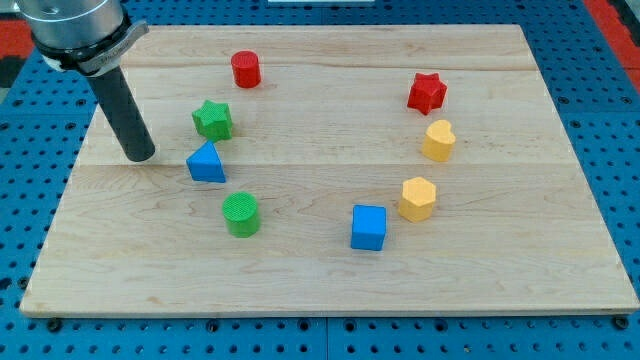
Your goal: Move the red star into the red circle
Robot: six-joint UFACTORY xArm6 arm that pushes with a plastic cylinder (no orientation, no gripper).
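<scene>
Sitting at the view's left edge of the pale wooden board (330, 290), my tip (139, 157) is resting on the surface, well apart from both task blocks. No pincer on this rig, just the straight dark rod, so nothing is being held or clamped.

Task pieces: the red star-shaped plastic block (426, 93) is lying near the view's upper right, flat on the wood. The red cylinder block (the "circle") (246, 69) is standing near the view's top, left of centre. The two are sitting well apart, with bare wood between them, not touching.

Nearest to my tip: the blue triangular plastic block (206, 163) is lying just to the view's right of it, near but with a visible gap. The green star-shaped block (213, 120) is sitting just above the blue one, close, contact unclear. The green ribbed cylinder block (241, 214) is standing below the blue triangle, apart from it.

View's right side: the yellow heart-shaped block (438, 140) is sitting directly below the red star, near but not touching. The yellow hexagonal block (418, 198) is lying below that. The blue cube block (369, 227) is sitting just to the view's lower left of the hexagon, close, small gap showing.

Blocks are forming a loose ring around a bare middle. Blue perforated bench (600, 90) is showing around the board.
</scene>
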